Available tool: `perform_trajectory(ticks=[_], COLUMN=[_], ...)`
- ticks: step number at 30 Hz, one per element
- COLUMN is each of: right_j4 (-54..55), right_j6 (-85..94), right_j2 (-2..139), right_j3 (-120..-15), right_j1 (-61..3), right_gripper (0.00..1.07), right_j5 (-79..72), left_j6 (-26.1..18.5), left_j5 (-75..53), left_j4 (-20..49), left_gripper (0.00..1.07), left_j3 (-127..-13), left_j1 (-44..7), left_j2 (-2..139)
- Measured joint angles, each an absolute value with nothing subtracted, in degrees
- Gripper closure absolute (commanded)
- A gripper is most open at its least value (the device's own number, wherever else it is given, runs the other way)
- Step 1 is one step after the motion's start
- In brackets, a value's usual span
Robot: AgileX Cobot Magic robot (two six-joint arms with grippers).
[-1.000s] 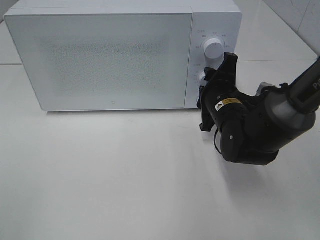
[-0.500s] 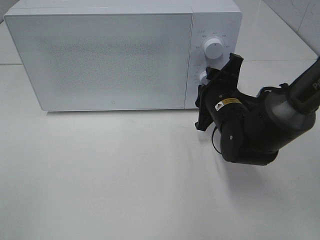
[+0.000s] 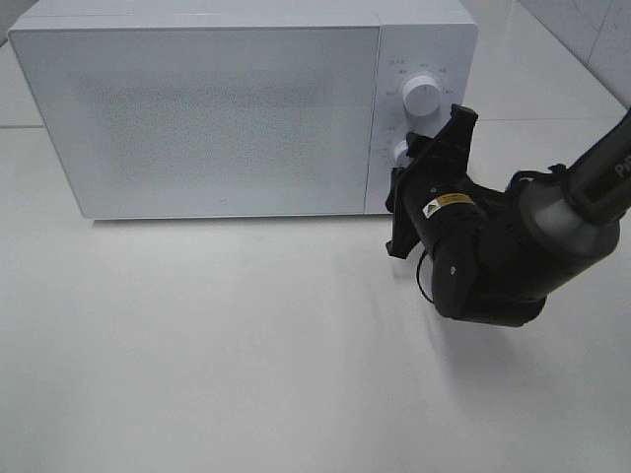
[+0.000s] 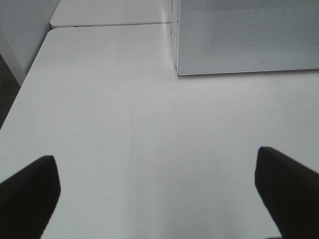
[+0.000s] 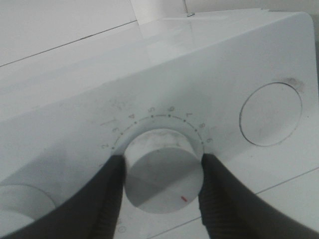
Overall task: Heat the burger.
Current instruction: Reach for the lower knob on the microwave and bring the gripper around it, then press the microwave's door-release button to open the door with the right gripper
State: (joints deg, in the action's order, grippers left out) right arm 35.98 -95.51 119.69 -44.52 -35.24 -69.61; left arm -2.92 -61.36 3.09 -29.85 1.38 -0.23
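The burger is hidden from every view. The white microwave (image 3: 217,118) stands at the back of the table with its door closed. My right gripper (image 3: 419,158) reaches its control panel and is shut on the lower knob (image 5: 162,172). In the right wrist view one dark finger (image 5: 107,199) presses each side of that knob, whose red mark points away from the numbered dial. The upper knob (image 3: 422,96) is free. Only the left wrist view shows my left gripper (image 4: 159,199), open above bare table with nothing between its fingers.
The white table (image 3: 246,345) spreads in front of the microwave. Its left edge (image 4: 22,94) drops off beside the left gripper, and the microwave's front corner (image 4: 177,69) lies ahead of it. A round flat disc (image 5: 270,113) sits on the panel beside the gripped knob.
The right gripper twisted slightly on the lower knob at first, then held still. Nothing else moved.
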Motion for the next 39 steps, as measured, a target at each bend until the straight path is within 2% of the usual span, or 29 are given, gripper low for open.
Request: perform_trajectory(ticks=[3, 5, 6, 8, 9, 10, 11, 13, 16, 30, 35, 39], right_j4=[36.61, 37.18, 37.18, 37.3, 37.3, 37.3, 37.3, 35.47, 33.69, 28.02, 25.21, 23.26], right_j6=[-95.0, -94.08, -94.08, -93.51, -93.51, -93.05, -93.05, -92.19, -89.61, -79.24, -72.88, -61.94], right_j2=[119.69, 119.69, 119.69, 119.69, 119.69, 119.69, 119.69, 119.52, 118.54, 111.9, 107.83, 102.9], right_j3=[-44.63, -44.75, -44.75, -44.75, -44.75, -44.81, -44.81, -44.81, -44.29, -36.33, -33.35, -32.77], right_j1=[-35.35, -35.41, -35.41, -35.41, -35.41, -35.41, -35.41, -35.58, -35.81, -35.64, -35.64, -35.64], right_gripper=[0.82, 0.72, 0.72, 0.62, 0.62, 0.55, 0.55, 0.46, 0.4, 0.38, 0.38, 0.38], right_j5=[-69.61, -69.56, -69.56, -69.56, -69.56, -69.56, -69.56, -68.98, -68.75, -67.9, -61.88, -50.71], left_j6=[-2.92, -2.92, -2.92, -2.92, -2.92, -2.92, -2.92, -2.92, -2.92, -2.92, -2.92, -2.92], left_j5=[-61.36, -61.36, -61.36, -61.36, -61.36, -61.36, -61.36, -61.36, -61.36, -61.36, -61.36, -61.36], left_j4=[3.09, 3.09, 3.09, 3.09, 3.09, 3.09, 3.09, 3.09, 3.09, 3.09, 3.09, 3.09], left_gripper=[0.07, 0.07, 0.07, 0.07, 0.07, 0.07, 0.07, 0.07, 0.07, 0.07, 0.07, 0.07], left_j3=[-29.85, -29.85, -29.85, -29.85, -29.85, -29.85, -29.85, -29.85, -29.85, -29.85, -29.85, -29.85], left_j1=[1.38, 1.38, 1.38, 1.38, 1.38, 1.38, 1.38, 1.38, 1.38, 1.38, 1.38, 1.38], left_j2=[-0.23, -0.23, -0.23, -0.23, -0.23, -0.23, -0.23, -0.23, -0.23, -0.23, -0.23, -0.23])
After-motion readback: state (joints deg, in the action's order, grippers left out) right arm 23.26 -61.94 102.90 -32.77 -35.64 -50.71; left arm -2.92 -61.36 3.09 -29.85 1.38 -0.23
